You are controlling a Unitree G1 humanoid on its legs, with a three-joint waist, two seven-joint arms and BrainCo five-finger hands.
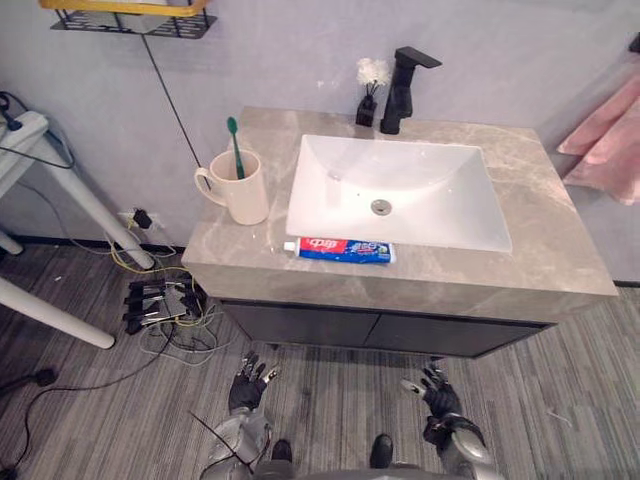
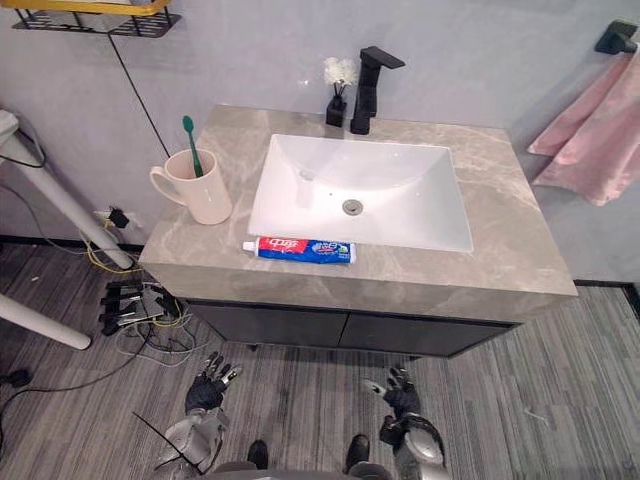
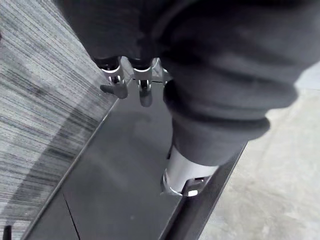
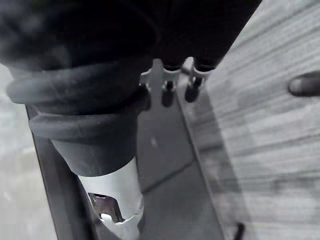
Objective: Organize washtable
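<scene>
Low before vanity (image 1: 300, 325): left hand (image 1: 248, 386), right hand (image 1: 436, 394), fingers loose, empty — cream mug (image 1: 240, 195) holding green toothbrush (image 1: 235, 145).

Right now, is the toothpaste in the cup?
No, the toothpaste lies flat on the counter in front of the sink, apart from the cup, which holds a toothbrush.

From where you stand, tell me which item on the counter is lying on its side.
The toothpaste tube, flat on the counter in front of the sink. The toothbrush stands in the mug; the dark bottle stands by the tap.
</scene>
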